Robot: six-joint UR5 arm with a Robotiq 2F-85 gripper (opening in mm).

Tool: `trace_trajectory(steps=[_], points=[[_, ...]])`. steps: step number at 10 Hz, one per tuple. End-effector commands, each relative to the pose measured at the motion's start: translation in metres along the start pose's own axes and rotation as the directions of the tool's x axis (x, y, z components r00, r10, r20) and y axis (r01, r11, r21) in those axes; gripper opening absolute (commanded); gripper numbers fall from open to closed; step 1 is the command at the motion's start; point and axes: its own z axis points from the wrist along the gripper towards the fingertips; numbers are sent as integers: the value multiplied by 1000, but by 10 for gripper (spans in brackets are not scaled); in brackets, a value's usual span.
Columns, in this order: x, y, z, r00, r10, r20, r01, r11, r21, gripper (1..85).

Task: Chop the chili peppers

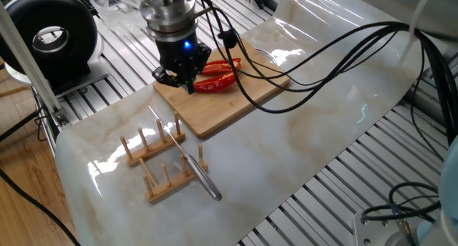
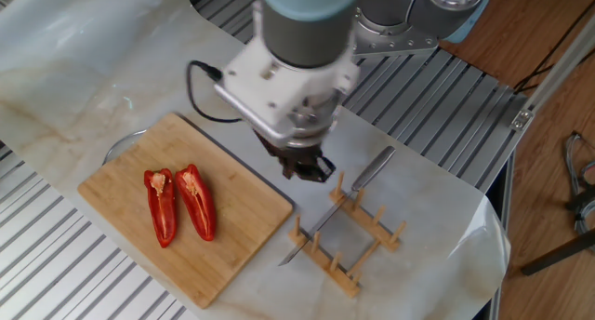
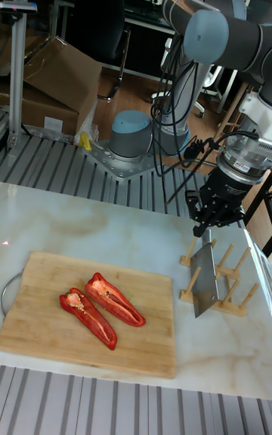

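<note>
Two glossy red chili pepper halves (image 2: pixel 160 206) (image 2: pixel 197 201) lie cut side up, side by side, on a bamboo cutting board (image 2: pixel 232 241). In the tall fixed view the chili peppers (image 3: pixel 102 306) are cut in half on the board (image 3: pixel 38 329). My gripper (image 2: pixel 307 169) hangs between the board's edge and a wooden rack (image 2: pixel 351 244) that holds a knife (image 2: pixel 344 199). Its fingers look open and hold nothing. In one fixed view the gripper (image 1: pixel 184 81) partly covers the peppers (image 1: pixel 218 80). The tall view puts the gripper (image 3: pixel 214 229) just above the knife blade (image 3: pixel 204 280).
The knife's metal handle (image 1: pixel 204 180) sticks out past the rack (image 1: pixel 154 171). Black cables (image 1: pixel 322 56) trail over the marble sheet. A black round device (image 1: pixel 50 35) stands at the back left. The arm's base (image 3: pixel 132 140) sits behind the table.
</note>
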Motion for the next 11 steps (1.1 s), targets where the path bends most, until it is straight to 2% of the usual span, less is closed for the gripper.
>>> trace_trajectory(steps=[1,2,3,4,5,6,7,9,11], points=[[8,0,-2,995,-92,-26,93,995,20,13],[14,17,-3,992,-119,-42,116,992,-49,30],[5,16,-2,986,-167,-5,167,985,-39,117],[-5,16,-2,986,-163,33,164,986,-32,203],[-4,19,-1,993,-117,34,117,993,-4,203],[0,36,1,996,-79,32,79,997,10,203],[3,42,5,998,-56,29,55,998,29,200],[12,55,17,1000,-13,29,12,1000,17,200],[23,59,23,1000,4,14,-4,1000,11,200]])
